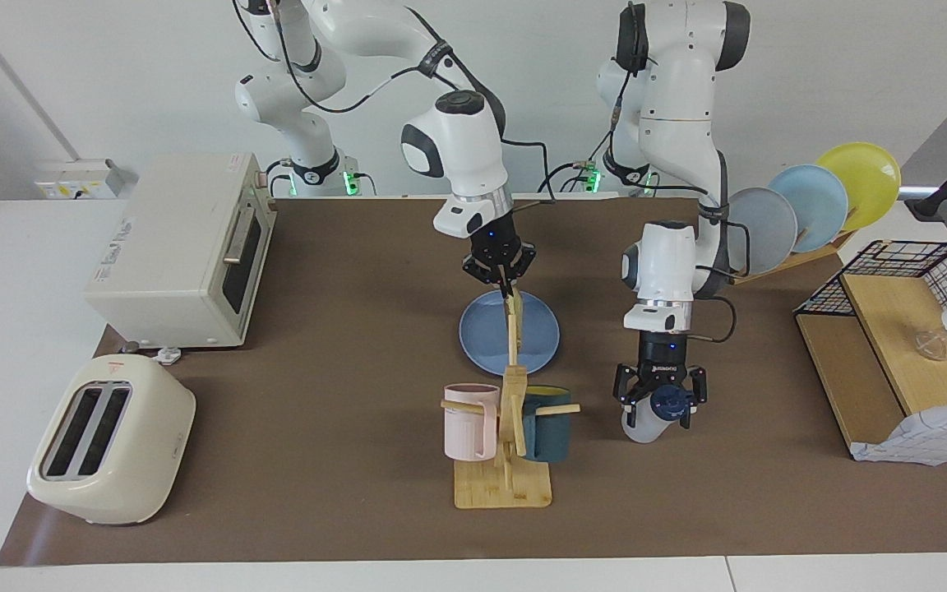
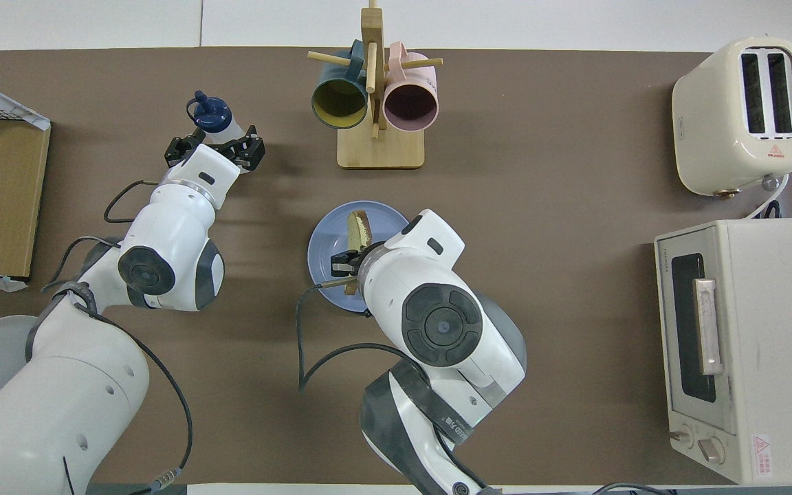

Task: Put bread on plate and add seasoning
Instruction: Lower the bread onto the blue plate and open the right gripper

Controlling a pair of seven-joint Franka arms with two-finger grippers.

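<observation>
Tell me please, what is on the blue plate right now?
Only the bread, held on edge over the plate by the right gripper; the arm covers the plate's near part.

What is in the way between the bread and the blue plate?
Nothing that shows. The right hand holds the bread on edge right over the plate, whose surface is bare. The mug rack stands apart, farther from the robots.
</observation>
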